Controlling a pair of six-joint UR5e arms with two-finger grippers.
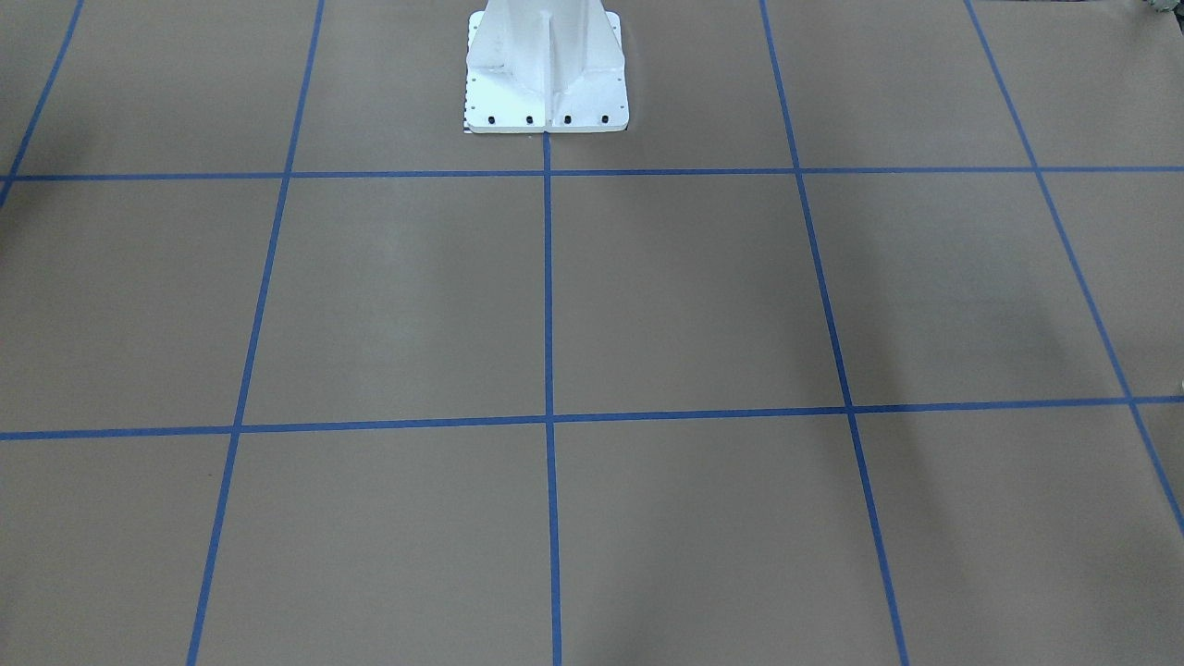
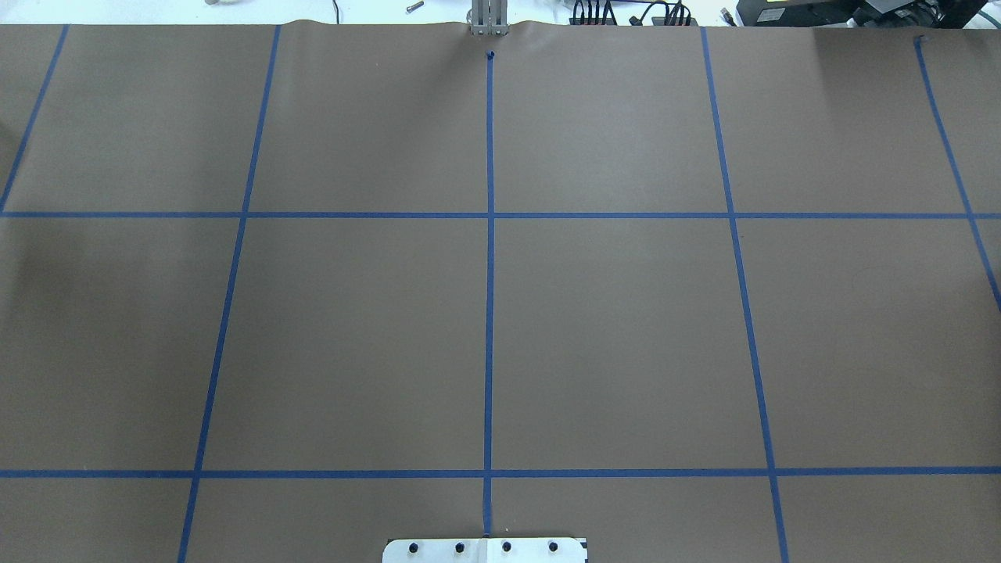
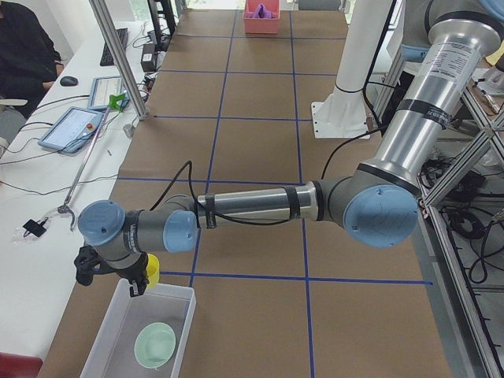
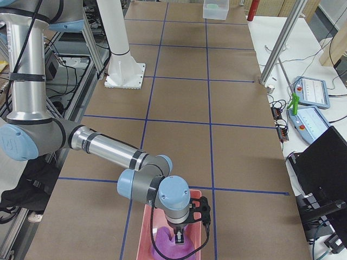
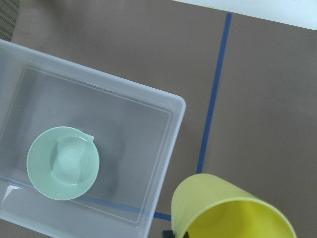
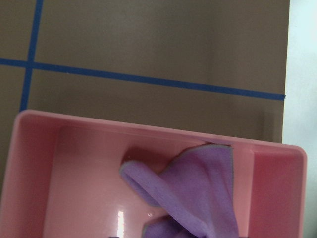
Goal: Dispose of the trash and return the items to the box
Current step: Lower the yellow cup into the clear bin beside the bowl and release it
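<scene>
Cup (image 5: 225, 210), yellow, is up off the desk (image 2: 352, 336) and riding at the left claw (image 3: 135, 282). It's just outside the rim of the clear box (image 5: 166, 148), which sits at the desk's left end toward the operators'-side corner. The cup hangs tilted with nothing under it, so I read that claw as clamped on the cup, though the fingers themselves barely show.

Why here? A green bowl (image 5: 63, 162) already sits in the box, off to one side, with bare floor next to it. That looks like the slot for the cup. A carry across the rim and a set-down inside is what the next move seems to call for. The risk is clipping the wall or landing on the bowl.

Over at the right end edge, the right claw (image 4: 179, 236) hangs low above the pink bin (image 6: 34, 163), where a purple cloth (image 6: 198, 188) lies crumpled. That bin looks like the trash spot, which would explain the arm moving over it. Whether that claw is apart or pinching the cloth, I cannot tell.
</scene>
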